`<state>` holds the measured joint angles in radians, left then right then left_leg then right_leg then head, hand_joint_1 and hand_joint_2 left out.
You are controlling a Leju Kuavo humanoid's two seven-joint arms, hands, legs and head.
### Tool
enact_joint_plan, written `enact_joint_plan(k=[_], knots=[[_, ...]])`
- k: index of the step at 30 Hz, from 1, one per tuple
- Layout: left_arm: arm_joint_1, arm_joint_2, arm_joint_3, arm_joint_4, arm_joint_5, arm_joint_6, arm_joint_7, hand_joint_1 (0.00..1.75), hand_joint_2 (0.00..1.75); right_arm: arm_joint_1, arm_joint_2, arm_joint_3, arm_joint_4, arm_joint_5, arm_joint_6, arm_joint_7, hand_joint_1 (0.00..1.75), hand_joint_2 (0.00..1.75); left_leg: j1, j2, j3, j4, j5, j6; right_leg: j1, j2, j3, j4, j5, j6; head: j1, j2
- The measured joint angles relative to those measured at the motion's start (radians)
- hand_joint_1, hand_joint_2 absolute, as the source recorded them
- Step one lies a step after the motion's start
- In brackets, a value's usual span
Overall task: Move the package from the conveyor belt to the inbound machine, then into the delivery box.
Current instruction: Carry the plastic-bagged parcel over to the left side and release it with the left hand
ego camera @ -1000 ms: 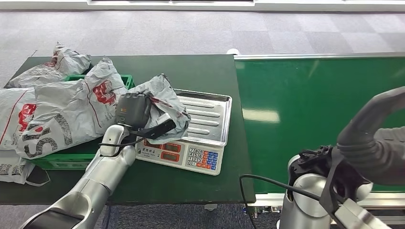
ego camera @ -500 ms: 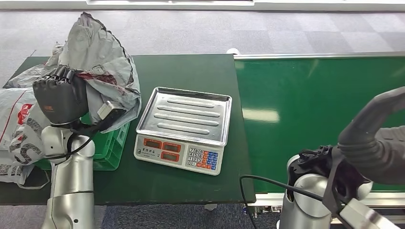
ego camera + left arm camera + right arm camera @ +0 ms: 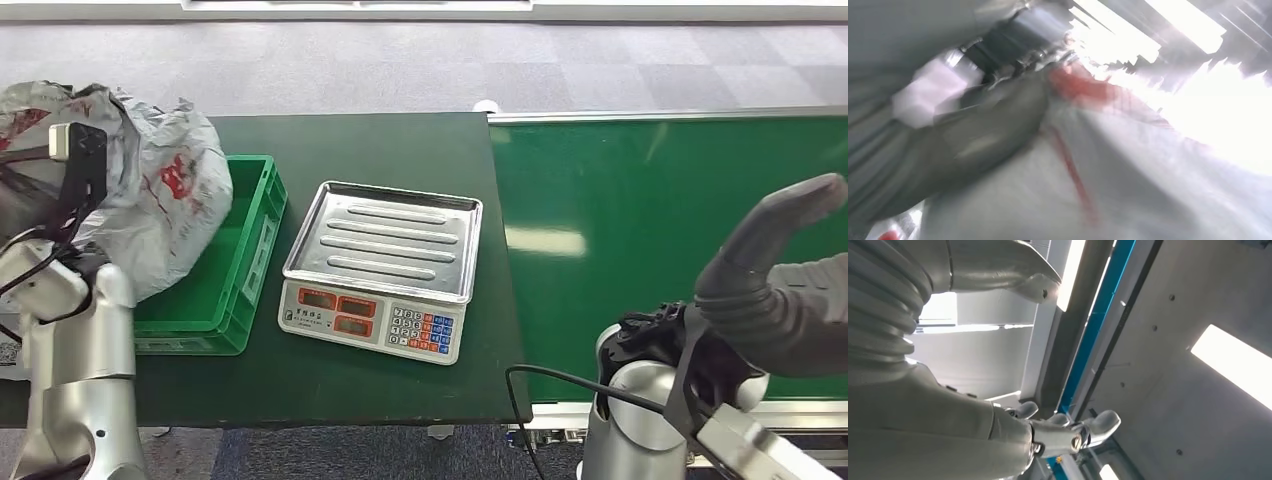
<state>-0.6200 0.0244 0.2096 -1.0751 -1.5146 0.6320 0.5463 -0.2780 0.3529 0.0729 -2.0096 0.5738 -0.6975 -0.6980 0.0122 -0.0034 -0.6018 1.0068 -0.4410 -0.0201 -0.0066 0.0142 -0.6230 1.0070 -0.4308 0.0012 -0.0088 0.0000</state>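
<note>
Grey, crinkled plastic makes the package (image 3: 160,200) a soft, light, slippery bag that sags from wherever it is held. The left hand (image 3: 40,190) grips a bunched fold of it, and the rest hangs beside the fingers over the green delivery box (image 3: 240,260), clear of the scale (image 3: 380,270). A gathered fold looks the safest hold. The right hand (image 3: 1063,432) is raised, fingers loosely apart, holding nothing.

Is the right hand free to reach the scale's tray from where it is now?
Probably yes: the right hand is raised over the conveyor belt, holding nothing, and the scale tray is bare, with nothing between them.
</note>
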Motion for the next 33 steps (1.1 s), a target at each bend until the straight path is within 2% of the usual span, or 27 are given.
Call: enact_joint_plan(k=[1, 2, 4, 5, 6, 8, 9, 10, 16, 23, 27, 31, 33], knots=[[-0.008, 0.030, -0.112, 0.071, 0.000, 0.002, 0.125, 1.75, 1.75, 0.000, 0.000, 0.000, 0.000, 0.003, 0.000, 0.000, 0.00, 1.75, 0.000, -0.001, 0.000, -0.001, 0.001, 0.000, 0.000, -0.001, 0.003, 0.000, 0.001, -0.001, 0.000, 0.000], [-0.011, 0.061, -0.228, 0.136, 0.000, 0.006, 0.184, 1.75, 1.75, 0.000, 0.000, 0.000, 0.000, 0.005, 0.000, 0.000, 0.00, 1.75, 0.000, 0.001, 0.000, -0.001, 0.001, -0.001, 0.000, 0.001, 0.005, 0.001, 0.002, -0.001, 0.000, 0.000], [-0.018, 0.109, -0.395, 0.247, 0.000, 0.011, 0.163, 1.75, 1.75, 0.000, 0.000, 0.000, 0.000, 0.008, 0.001, 0.000, 0.00, 1.75, 0.000, 0.006, 0.000, 0.000, 0.001, -0.001, -0.001, 0.006, 0.003, 0.001, 0.005, -0.002, 0.000, 0.000], [-0.024, 0.124, -0.446, 0.294, 0.000, 0.011, 0.141, 1.57, 1.75, 0.000, 0.000, 0.000, 0.000, 0.009, 0.001, 0.000, 0.00, 1.75, -0.001, 0.009, 0.000, 0.000, 0.001, -0.001, -0.002, 0.008, 0.002, 0.001, 0.006, -0.002, 0.000, 0.000], [-0.030, 0.135, -0.477, 0.333, 0.000, 0.011, 0.120, 1.13, 1.75, 0.000, 0.000, 0.000, 0.000, 0.009, 0.001, 0.000, 0.00, 1.75, -0.001, 0.010, 0.000, 0.000, 0.001, -0.001, -0.002, 0.010, 0.001, 0.001, 0.006, -0.002, 0.000, 0.000], [-0.041, 0.150, -0.519, 0.400, 0.000, 0.010, 0.090, 0.26, 0.87, 0.000, 0.000, 0.000, 0.000, 0.009, 0.001, 0.000, 0.00, 1.75, -0.002, 0.009, 0.000, 0.000, 0.001, -0.001, -0.002, 0.009, 0.001, 0.001, 0.006, -0.002, 0.000, 0.000], [-0.046, 0.156, -0.534, 0.429, 0.000, 0.009, 0.077, 0.00, 0.44, 0.000, 0.000, 0.000, 0.000, 0.009, 0.001, 0.000, 0.00, 1.75, -0.001, 0.009, 0.000, 0.000, 0.001, -0.001, -0.002, 0.008, 0.001, 0.001, 0.005, -0.002, 0.000, 0.000], [-0.050, 0.160, -0.544, 0.455, 0.001, 0.007, 0.065, 0.00, 0.00, 0.000, 0.000, 0.000, 0.000, 0.009, 0.001, 0.000, 0.00, 1.75, -0.001, 0.008, 0.000, 0.000, 0.001, -0.001, -0.002, 0.007, 0.001, 0.001, 0.005, -0.002, 0.000, 0.000], [-0.063, 0.163, -0.555, 0.556, 0.008, 0.005, 0.010, 0.00, 0.00, 0.000, 0.000, 0.002, 0.000, 0.011, 0.001, 0.000, 0.00, 1.75, 0.000, 0.005, -0.001, 0.000, 0.001, -0.002, -0.002, 0.005, 0.002, 0.001, 0.004, -0.002, 0.000, 0.000], [-0.074, 0.163, -0.555, 0.596, 0.009, 0.016, 0.002, 0.00, 0.00, 0.000, 0.000, 0.003, 0.000, 0.012, 0.001, 0.000, 0.00, 1.75, 0.000, 0.003, -0.001, 0.000, 0.001, -0.002, -0.001, 0.002, 0.003, 0.001, 0.004, -0.002, 0.000, 0.000], [-0.074, 0.165, -0.538, 0.601, 0.015, 0.051, -0.036, 0.00, 0.00, -0.001, 0.000, 0.004, 0.000, 0.012, 0.001, 0.000, 0.00, 1.75, 0.000, 0.001, -0.001, 0.000, 0.001, -0.002, -0.001, 0.001, 0.004, 0.001, 0.004, -0.002, 0.000, 0.000], [-0.036, 0.165, -0.497, 0.534, 0.011, 0.063, -0.078, 0.00, 0.00, -0.001, 0.000, 0.006, 0.002, 0.010, 0.001, 0.000, 0.00, 1.75, 0.000, 0.001, -0.001, 0.000, 0.001, -0.002, -0.001, 0.001, 0.003, 0.001, 0.004, -0.002, 0.000, 0.000], [0.027, 0.152, -0.441, 0.392, 0.014, 0.065, -0.157, 0.00, 0.00, 0.000, 0.000, 0.007, 0.004, 0.004, 0.001, 0.000, 0.00, 1.75, 0.000, 0.002, -0.001, 0.000, 0.001, -0.002, -0.002, 0.003, 0.002, 0.001, 0.004, -0.002, 0.000, 0.000]])
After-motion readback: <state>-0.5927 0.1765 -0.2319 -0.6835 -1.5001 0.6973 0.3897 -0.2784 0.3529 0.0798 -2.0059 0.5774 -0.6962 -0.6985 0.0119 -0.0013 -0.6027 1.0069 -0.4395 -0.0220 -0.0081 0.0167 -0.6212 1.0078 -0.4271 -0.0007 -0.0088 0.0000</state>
